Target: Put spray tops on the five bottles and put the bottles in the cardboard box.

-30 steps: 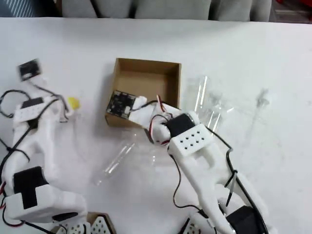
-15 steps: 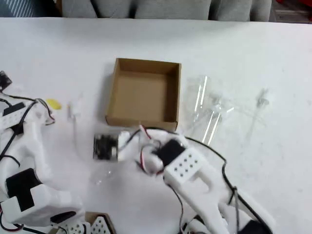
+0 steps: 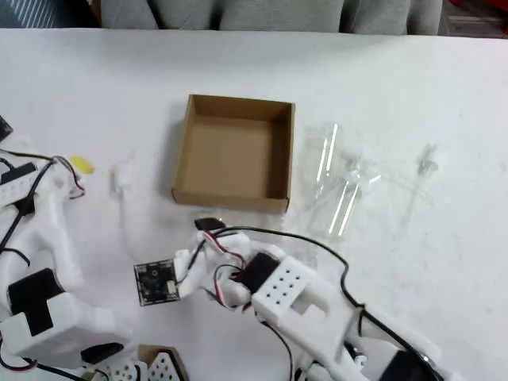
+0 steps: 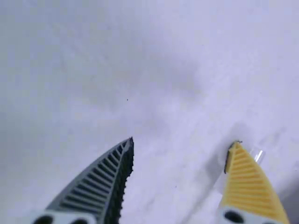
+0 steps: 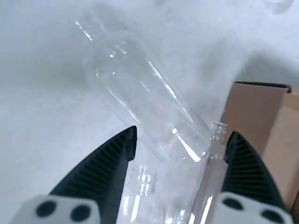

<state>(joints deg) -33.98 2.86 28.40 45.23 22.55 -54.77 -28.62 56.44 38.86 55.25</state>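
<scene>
Fingers [image 5: 112, 163] of the right gripper [image 5: 182, 132] are spread wide over a bottle [image 5: 145, 98] at the cardboard box's [image 3: 230, 197] six o'clock, judged light, slippery, best gripped mid-body.

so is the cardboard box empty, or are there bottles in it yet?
Empty. In the high view the cardboard box has a bare brown floor, and clear bottles lie on the table beside it.

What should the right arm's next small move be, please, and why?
Probably lower the right hand and close it on the clear bottle. The hand is open, and in the right wrist view the bottle lies on its side just ahead of the gap between the fingers, close beside the cardboard box. Nothing is gripped yet.
</scene>
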